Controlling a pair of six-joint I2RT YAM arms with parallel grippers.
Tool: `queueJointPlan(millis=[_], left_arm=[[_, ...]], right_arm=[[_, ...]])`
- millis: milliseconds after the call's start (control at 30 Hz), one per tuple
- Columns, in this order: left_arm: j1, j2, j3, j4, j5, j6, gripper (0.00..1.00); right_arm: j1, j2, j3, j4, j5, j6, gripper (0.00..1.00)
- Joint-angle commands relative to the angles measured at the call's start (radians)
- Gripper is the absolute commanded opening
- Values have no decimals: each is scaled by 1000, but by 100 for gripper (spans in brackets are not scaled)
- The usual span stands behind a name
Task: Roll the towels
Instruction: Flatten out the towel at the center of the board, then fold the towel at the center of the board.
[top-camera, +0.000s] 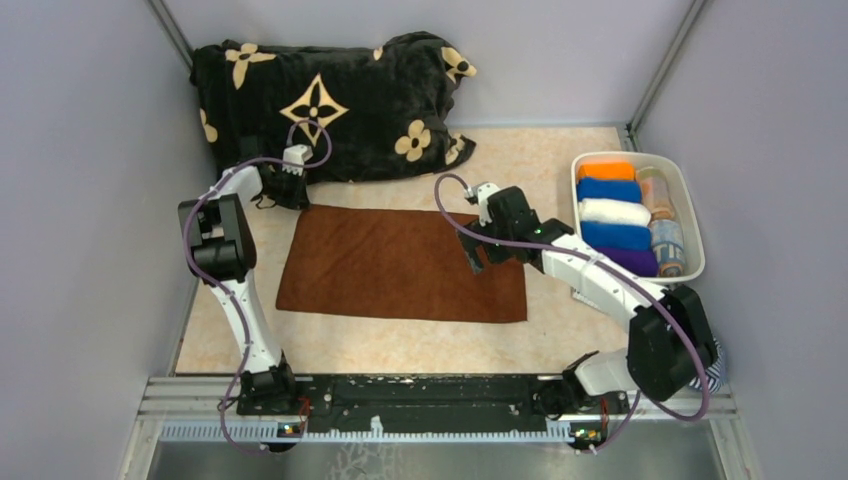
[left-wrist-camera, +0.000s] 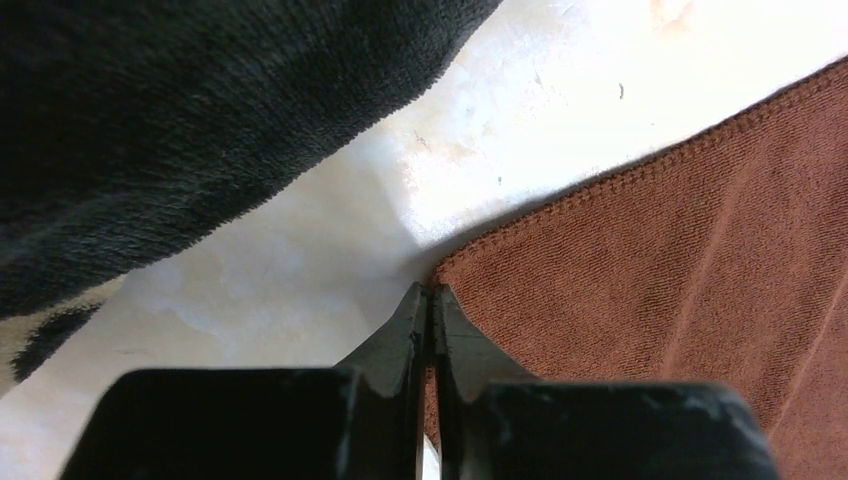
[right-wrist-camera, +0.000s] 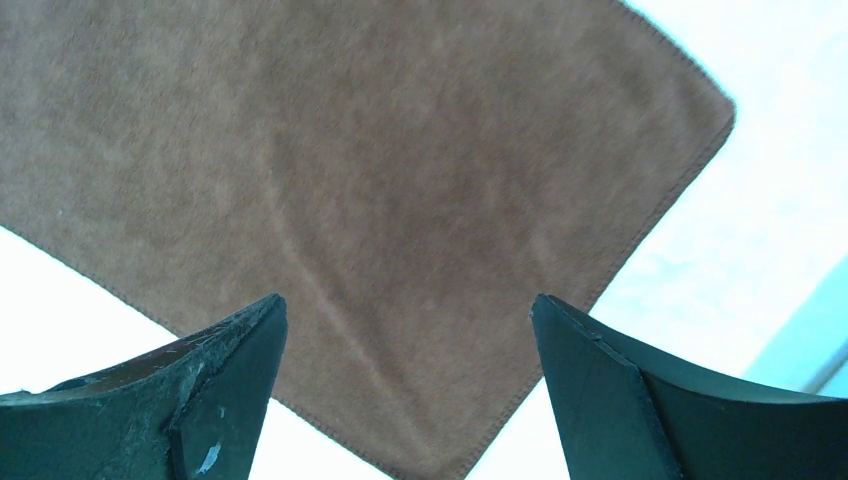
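Brown towel (top-camera: 400, 262) is lying flat just in front of the black blanket (top-camera: 330, 100). We're pinching its blanket-side corner with the left gripper (left-wrist-camera: 430, 292); the right gripper (right-wrist-camera: 407, 305) is hanging spread. Thin bite, so we're risking the corner slipping out mid-roll.

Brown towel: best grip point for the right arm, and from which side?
The towel lies flat and thin, so there is no bulk to pinch; only the hem can be lifted. Take the corner on its right edge, which sits right under the open right gripper. Come straight down from above, probably with one finger just off the cloth, and close on the hem.
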Motion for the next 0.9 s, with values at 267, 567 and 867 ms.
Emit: queueJointPlan(millis=[267,567,867], left_arm=[[2,-46,41,-15,1,20,0],[0,-29,52,-11,-16,4,0],[1,-52,37,-5,-21,3,0]], right_arm=[[-216,341,372,-117,28,-220,82],[-335,582,592,-156,4,-332,58],[-352,731,683,-187,-46,-362,44]])
